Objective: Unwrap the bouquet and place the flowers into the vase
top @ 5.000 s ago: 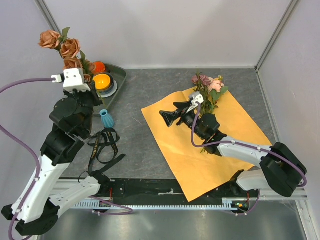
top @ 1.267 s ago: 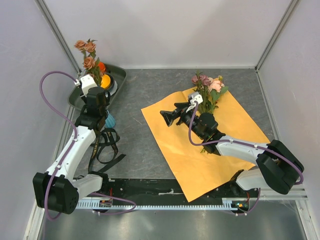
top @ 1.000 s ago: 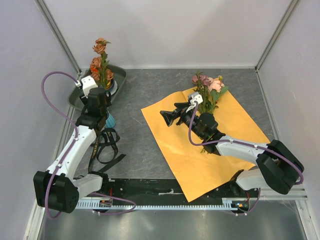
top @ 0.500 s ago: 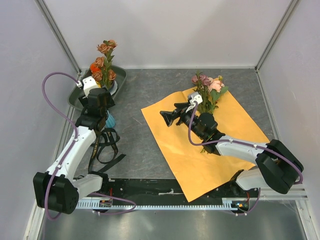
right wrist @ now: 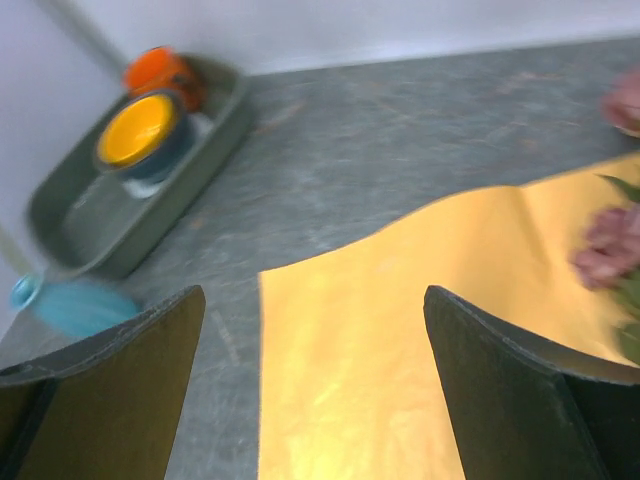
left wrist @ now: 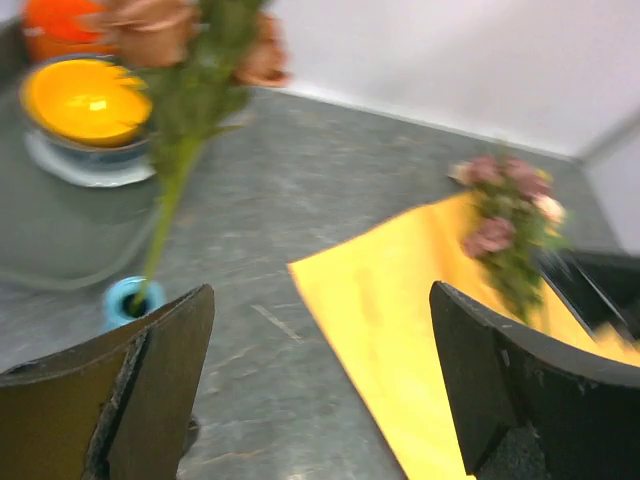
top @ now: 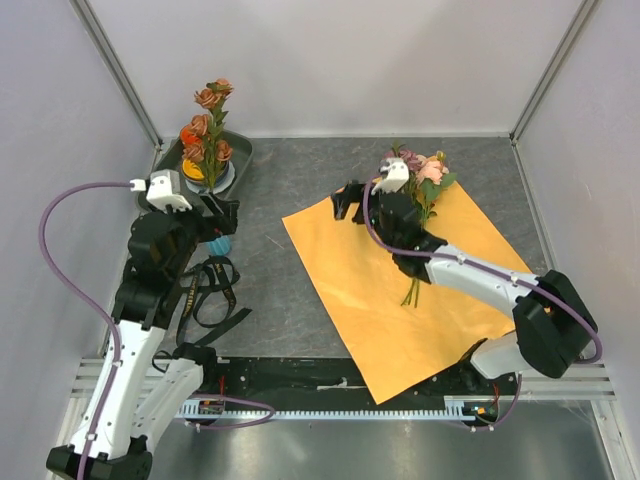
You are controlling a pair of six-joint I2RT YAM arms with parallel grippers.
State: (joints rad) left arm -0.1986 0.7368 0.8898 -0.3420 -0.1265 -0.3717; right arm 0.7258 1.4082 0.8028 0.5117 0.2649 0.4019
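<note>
The left gripper is seen wide open, with nothing held between its fingers. It is positioned just beside the vase, near the left side of the table. One stem of rust-brown roses is stood in the vase and is tilted toward the back-left corner, so its blooms are seen above the tray. An orange bowl and an orange cup are kept in that tray. The black ribbon is seen lying loose on the table, just in front of the vase. The orange paper is spread flat across the middle and right of the table. The other flowers, pink and mauve, are laid on its far part with their heads toward the back wall, and their stems are partly covered by the right arm. The right gripper is also found wide open and empty. It is held above the far left edge of the paper, just left of the blooms.
</note>
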